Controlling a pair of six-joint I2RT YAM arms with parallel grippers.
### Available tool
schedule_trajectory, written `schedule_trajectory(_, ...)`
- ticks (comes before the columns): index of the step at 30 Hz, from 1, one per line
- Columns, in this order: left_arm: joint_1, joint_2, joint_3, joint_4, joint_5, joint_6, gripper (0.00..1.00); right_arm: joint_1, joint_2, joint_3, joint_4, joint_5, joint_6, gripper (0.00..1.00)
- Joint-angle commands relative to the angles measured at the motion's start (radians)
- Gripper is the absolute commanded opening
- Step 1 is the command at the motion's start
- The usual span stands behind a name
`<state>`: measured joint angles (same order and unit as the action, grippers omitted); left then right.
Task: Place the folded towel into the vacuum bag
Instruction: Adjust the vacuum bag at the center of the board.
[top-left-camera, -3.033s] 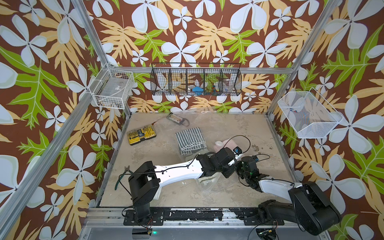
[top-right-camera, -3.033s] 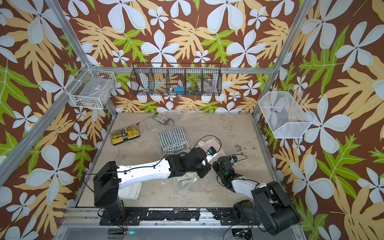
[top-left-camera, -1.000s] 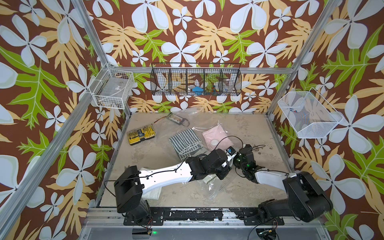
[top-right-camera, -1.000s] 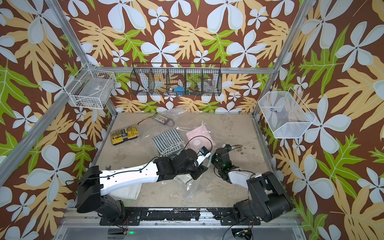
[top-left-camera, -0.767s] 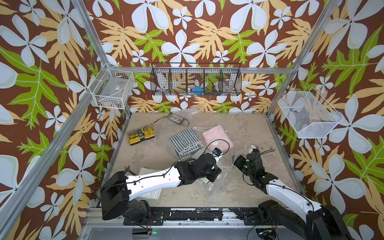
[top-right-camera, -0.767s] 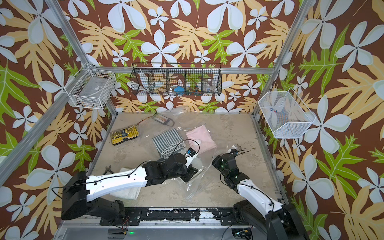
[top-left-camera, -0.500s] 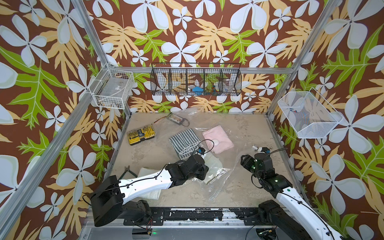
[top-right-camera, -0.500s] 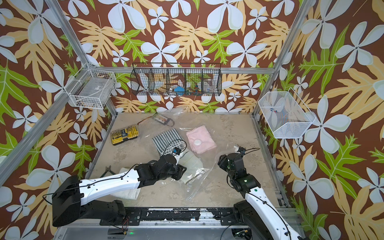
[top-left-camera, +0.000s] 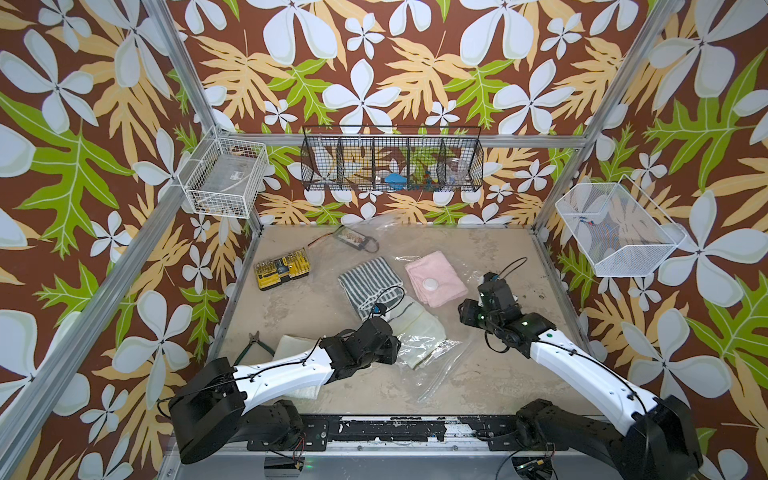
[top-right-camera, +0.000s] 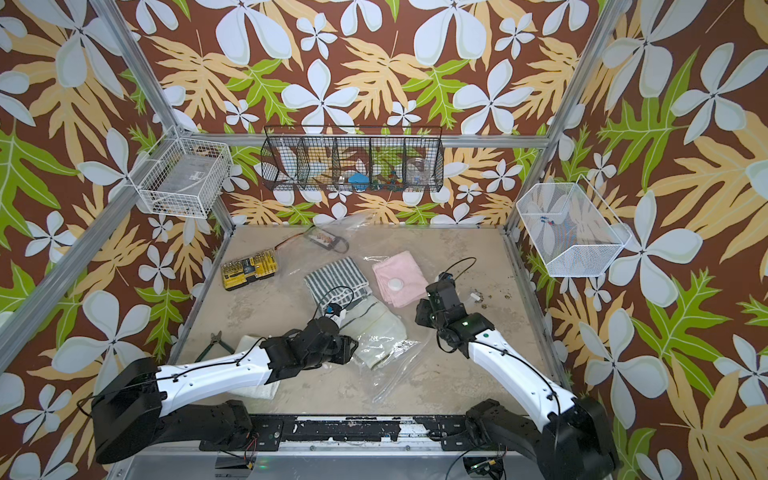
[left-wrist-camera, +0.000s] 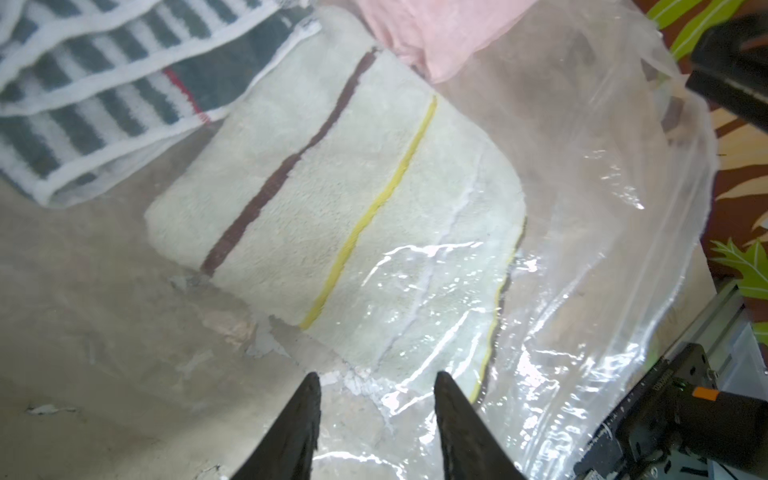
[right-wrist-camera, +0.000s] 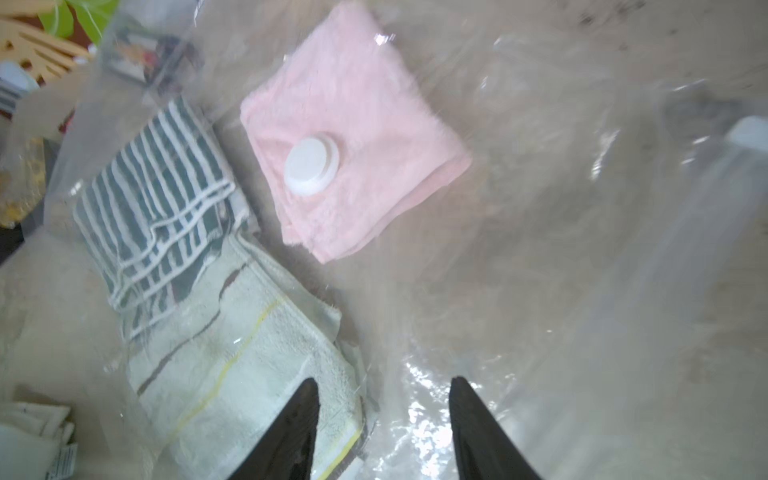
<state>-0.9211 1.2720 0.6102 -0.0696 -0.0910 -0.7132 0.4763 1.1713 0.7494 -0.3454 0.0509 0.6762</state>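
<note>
Both arms have drawn back; the cream towel (top-left-camera: 419, 326) lies under the plastic of the bag (top-left-camera: 446, 361) (apparently inside). The left gripper (left-wrist-camera: 377, 374) and right gripper (right-wrist-camera: 383, 379) gape, empty.

We see the right claw (right-wrist-camera: 383, 380), jaws apart with nothing between them, above the clear vacuum bag (right-wrist-camera: 540, 257). Its white valve disc (right-wrist-camera: 311, 166) sits over a pink towel (right-wrist-camera: 374, 108). Beside it, a striped towel (right-wrist-camera: 153, 199) overlaps a cream towel (right-wrist-camera: 241, 357).
</note>
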Motion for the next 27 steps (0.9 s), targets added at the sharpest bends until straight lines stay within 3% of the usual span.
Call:
schedule_trajectory(1,0.035,0.013,-0.036,0.083,0.06,-0.059,0.47,0.043,0.082,-0.009,0.107,-0.063,0.002,0.52)
schedule_trajectory(8,0.112,0.129,-0.004,0.165,0.084,-0.032,0.47,0.108,0.301,-0.022,0.199,-0.12,-0.003,0.5)
schedule_trajectory(15,0.198,0.186,0.074,0.164,0.094,0.036,0.47,0.25,0.382,-0.032,0.263,-0.167,0.104,0.49)
schedule_trajectory(19,0.247,0.143,0.09,0.106,0.077,0.075,0.47,0.271,0.388,-0.024,0.269,-0.163,0.138,0.49)
schedule_trajectory(25,0.281,-0.01,0.106,-0.034,0.024,0.113,0.47,0.304,0.313,0.115,0.054,0.041,0.052,0.53)
schedule_trajectory(27,0.283,-0.054,0.138,-0.095,-0.008,0.134,0.47,0.333,0.301,0.184,-0.003,0.057,0.027,0.54)
